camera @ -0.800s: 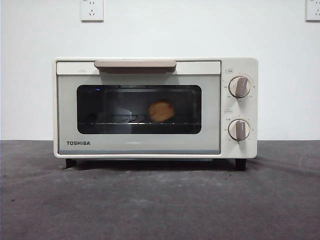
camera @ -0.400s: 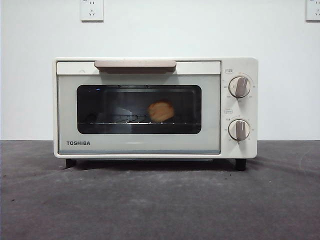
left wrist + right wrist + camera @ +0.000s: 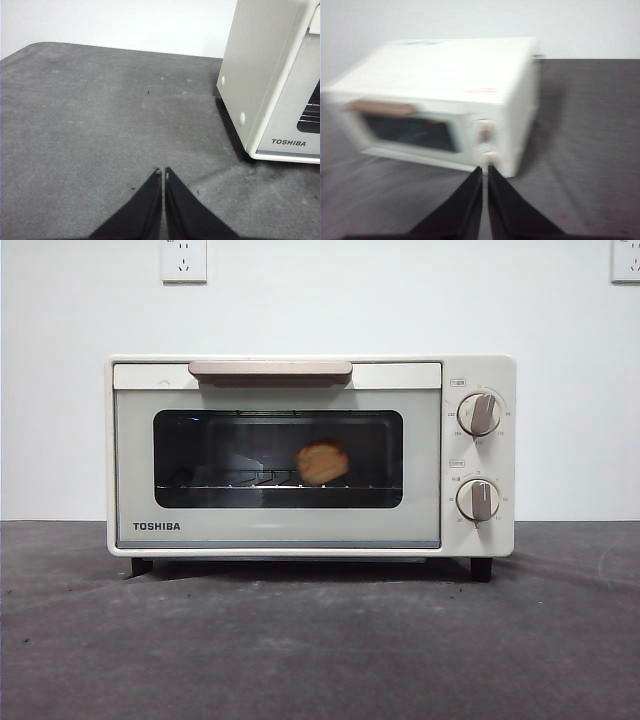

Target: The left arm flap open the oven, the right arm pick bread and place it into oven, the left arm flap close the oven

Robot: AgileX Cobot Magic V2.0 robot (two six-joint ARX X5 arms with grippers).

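White wall behind, dark grey table below. Oven standing shut at the table's middle, bread on the wire rack behind the glass. Left gripper pressed together over bare table beside the oven's side; right gripper pressed together, raised off its knob corner.

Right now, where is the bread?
In the front view the bread sits on the wire rack inside the closed oven, right of the window's middle.
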